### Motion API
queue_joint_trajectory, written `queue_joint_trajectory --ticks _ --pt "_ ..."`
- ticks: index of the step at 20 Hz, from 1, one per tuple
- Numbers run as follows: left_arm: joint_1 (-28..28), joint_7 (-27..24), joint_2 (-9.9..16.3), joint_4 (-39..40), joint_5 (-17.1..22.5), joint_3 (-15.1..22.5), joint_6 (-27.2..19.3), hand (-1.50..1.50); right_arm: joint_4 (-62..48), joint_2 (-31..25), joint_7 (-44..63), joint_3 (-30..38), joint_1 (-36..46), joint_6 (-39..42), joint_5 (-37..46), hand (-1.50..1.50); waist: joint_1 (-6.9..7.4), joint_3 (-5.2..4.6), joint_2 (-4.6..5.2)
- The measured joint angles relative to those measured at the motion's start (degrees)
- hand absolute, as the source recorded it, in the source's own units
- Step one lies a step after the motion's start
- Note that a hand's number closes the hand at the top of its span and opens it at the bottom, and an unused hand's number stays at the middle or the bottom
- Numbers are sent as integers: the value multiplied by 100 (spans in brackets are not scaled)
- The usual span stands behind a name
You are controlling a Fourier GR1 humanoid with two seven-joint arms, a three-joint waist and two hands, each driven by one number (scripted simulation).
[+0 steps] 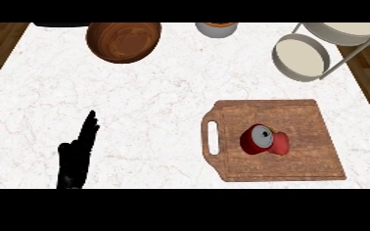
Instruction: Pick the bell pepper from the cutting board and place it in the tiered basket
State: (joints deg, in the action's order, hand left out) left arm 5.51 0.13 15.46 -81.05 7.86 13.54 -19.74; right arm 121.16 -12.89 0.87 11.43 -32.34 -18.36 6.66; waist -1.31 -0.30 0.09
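One hand [77, 157] shows, the left, resting low at the counter's left with fingers straight and pressed together, holding nothing; the right is out of view. Pepper [258, 139] lies near the board's [303, 117] middle, touching a larger red can [280, 144]. Being round, it may roll from closing fingers, or the can gets grabbed instead. Basket [302, 57] sits far right, well apart.

White marble counter [159, 103], cutting board [303, 117] (handle left), wooden bowl [123, 40], tiered basket [300, 56]
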Motion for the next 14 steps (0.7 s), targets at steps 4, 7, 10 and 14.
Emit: queue_joint_trajectory --ticks 4,7,10,14 --pt "-141 25 -80 41 -42 41 -17 0 598 -399 1051 -372 -516 166 1104 -150 102 -11 38" --pt "-153 32 -87 40 -73 73 3 0 1100 -559 1998 -619 -713 296 1999 -150 175 -10 47" --pt "-253 42 -94 136 -65 38 54 0 1231 -552 2813 -965 -602 329 2544 -150 202 -6 46" --pt "-318 84 -152 178 -132 91 56 0 1069 -505 3799 -1508 -22 406 3378 -150 258 2 43"
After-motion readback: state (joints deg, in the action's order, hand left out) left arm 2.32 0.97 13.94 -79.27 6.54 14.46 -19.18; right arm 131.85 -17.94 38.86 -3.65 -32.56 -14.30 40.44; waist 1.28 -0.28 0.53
